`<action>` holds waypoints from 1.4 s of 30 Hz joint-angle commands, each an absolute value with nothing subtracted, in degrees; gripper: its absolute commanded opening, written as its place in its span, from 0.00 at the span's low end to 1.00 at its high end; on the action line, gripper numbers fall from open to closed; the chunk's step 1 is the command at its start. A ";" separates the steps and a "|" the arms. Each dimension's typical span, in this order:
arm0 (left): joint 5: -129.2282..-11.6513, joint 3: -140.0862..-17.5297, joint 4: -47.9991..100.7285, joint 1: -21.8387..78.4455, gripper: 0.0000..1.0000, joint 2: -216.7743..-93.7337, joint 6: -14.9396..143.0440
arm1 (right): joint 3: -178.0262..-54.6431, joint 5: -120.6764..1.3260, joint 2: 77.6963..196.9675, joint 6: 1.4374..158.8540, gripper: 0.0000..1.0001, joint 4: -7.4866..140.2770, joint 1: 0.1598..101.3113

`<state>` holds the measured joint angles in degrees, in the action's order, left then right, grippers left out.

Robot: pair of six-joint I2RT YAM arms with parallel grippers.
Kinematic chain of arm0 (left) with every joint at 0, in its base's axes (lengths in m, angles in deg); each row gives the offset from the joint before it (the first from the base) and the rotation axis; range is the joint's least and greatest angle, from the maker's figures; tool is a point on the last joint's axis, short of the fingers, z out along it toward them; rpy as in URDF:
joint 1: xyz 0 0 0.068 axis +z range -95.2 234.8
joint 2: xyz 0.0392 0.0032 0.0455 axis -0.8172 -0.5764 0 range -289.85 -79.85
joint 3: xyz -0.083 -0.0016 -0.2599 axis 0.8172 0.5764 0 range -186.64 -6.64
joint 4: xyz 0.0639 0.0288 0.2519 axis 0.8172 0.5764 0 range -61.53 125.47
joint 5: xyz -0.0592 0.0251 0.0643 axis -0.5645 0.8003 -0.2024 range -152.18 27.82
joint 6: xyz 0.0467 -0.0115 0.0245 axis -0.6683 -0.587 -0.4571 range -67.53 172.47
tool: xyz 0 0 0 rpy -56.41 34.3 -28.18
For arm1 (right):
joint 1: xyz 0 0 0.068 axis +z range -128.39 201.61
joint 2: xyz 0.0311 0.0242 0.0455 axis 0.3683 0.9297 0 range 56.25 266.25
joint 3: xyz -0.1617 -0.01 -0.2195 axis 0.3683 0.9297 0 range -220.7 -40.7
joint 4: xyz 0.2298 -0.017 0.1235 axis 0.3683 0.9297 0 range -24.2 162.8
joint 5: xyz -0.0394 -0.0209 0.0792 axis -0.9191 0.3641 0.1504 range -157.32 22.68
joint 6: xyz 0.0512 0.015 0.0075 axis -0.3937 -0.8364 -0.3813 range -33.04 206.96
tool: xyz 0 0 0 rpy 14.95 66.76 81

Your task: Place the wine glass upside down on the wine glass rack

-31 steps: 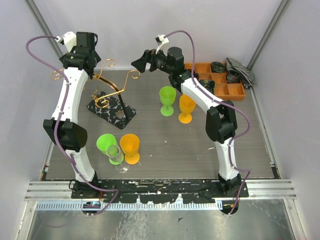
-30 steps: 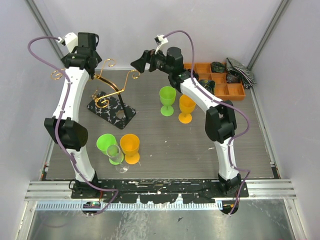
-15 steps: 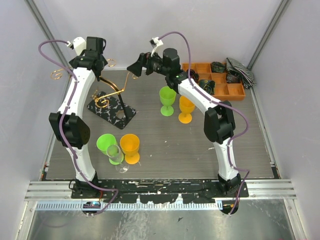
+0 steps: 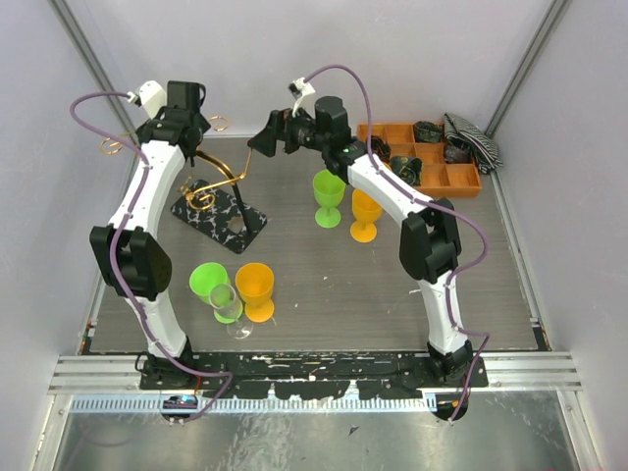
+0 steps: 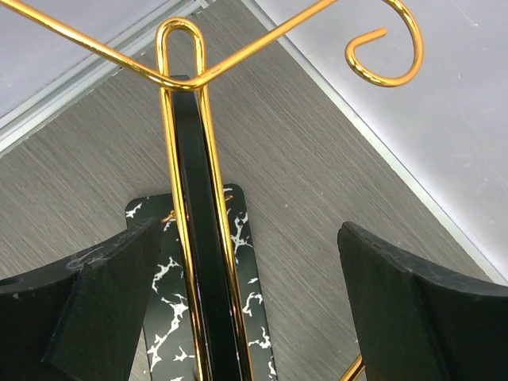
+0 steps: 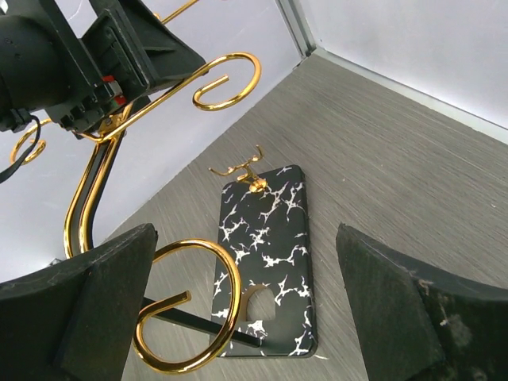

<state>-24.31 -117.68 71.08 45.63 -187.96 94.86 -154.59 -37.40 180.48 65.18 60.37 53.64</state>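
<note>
Gold wire wine glass rack (image 4: 218, 216) upright on black marbled base

The left arm (image 4: 137, 196) and right arm (image 4: 388, 191) are made of white tubes and black joints. A purple cable (image 4: 339, 67) is run up each from the rail (image 4: 294, 365).

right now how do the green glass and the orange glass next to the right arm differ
Colour: the green glass is green, the orange glass is orange. Place: the green glass stands on the side nearer the wine glass rack, while the orange glass stands on the side away from it. Both are stemmed, upright and side by side, and neither hangs on the rack.
</note>
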 commanded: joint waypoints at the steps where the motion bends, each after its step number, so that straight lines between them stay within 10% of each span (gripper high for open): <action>1: -31.17 -113.48 75.84 42.76 0.98 -186.48 92.73 | -156.49 -36.57 174.43 68.88 1.00 65.09 54.08; 27: -54.06 -111.51 64.97 33.01 0.98 -188.04 81.95 | -138.91 -59.19 151.20 83.75 1.00 84.48 53.64; 42: -36.54 -114.00 66.00 32.99 0.98 -184.79 64.45 | -135.12 -64.21 146.65 82.24 1.00 83.33 45.60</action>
